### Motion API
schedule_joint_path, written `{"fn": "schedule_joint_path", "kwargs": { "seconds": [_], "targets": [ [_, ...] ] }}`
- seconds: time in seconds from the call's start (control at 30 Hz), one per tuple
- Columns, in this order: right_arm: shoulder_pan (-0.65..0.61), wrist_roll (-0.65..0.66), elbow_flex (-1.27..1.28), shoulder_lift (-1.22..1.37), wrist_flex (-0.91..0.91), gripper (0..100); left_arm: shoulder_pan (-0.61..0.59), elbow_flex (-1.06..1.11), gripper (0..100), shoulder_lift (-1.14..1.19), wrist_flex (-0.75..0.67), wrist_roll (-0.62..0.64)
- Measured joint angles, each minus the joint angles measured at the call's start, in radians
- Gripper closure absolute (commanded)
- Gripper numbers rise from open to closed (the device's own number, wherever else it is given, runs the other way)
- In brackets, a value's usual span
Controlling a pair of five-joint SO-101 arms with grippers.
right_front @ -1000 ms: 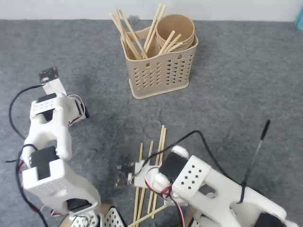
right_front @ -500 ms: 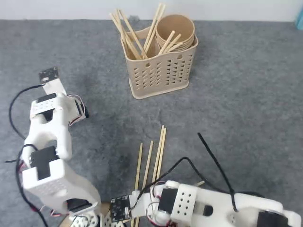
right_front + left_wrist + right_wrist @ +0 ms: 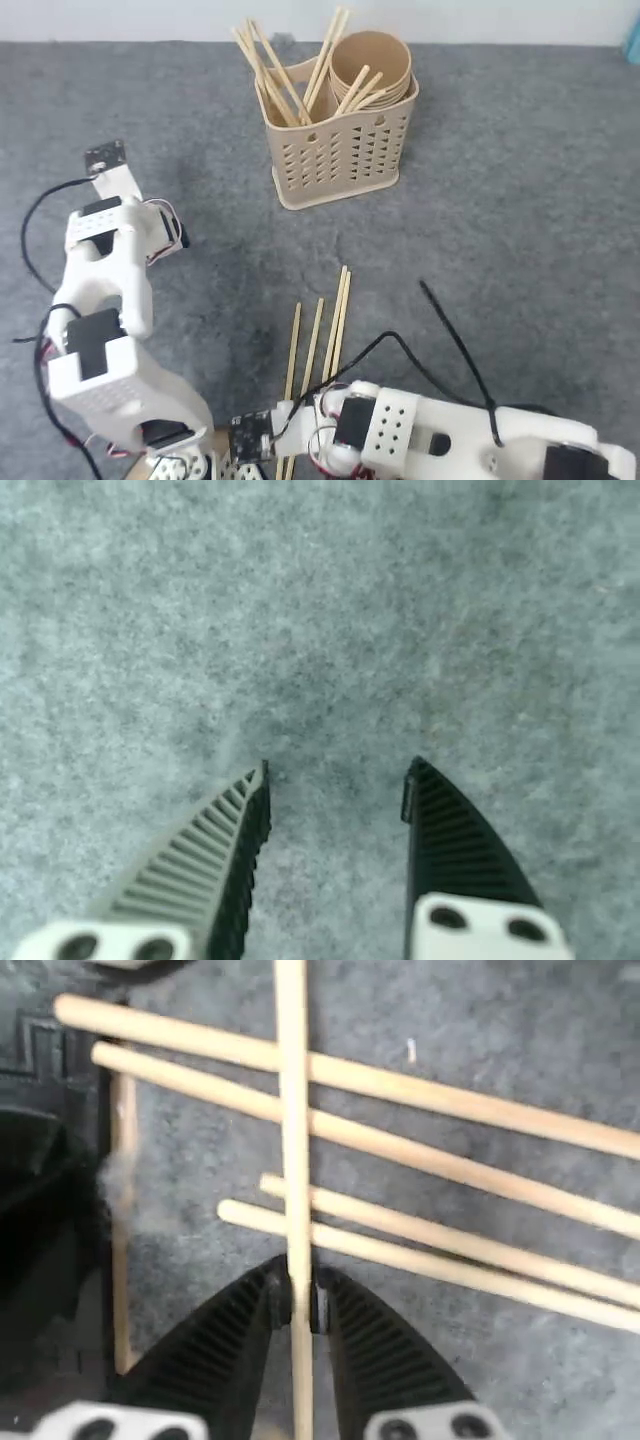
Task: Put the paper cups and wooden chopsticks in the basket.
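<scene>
Pulled back since a second ago, my right claw [image 3: 298, 1295] clenches one pale wooden chopstick [image 3: 292, 1110]. My left claw [image 3: 338, 770] hangs released.

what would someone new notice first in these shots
The basket at the far edge of the mat, already holding cups and a fan of chopsticks. At the near edge, loose sticks lie on the mat, and the right gripper pinches one stick crossing them.

A grey surface [image 3: 520, 180] is carrying an upright basket [image 3: 340, 160]. Loose wooden chopsticks [image 3: 336, 310] are lying on it, close together.
</scene>
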Motion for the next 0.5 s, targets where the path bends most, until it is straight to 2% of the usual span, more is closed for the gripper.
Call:
{"fn": "schedule_joint_path", "kwargs": {
  "seconds": [0.13, 0.33, 0.5],
  "targets": [
    [0.1, 0.0, -0.103, 0.0, 0.157, 99.1, 0.0, 0.0, 79, 0.0, 0.0, 0.0],
    [0.253, -0.005, -0.41, 0.0, 0.453, 99.1, 0.0, 0.0, 79, 0.0, 0.0, 0.0],
    [0.379, -0.008, -0.68, 0.0, 0.482, 99.1, 0.0, 0.0, 79, 0.0, 0.0, 0.0]
  ]
}}
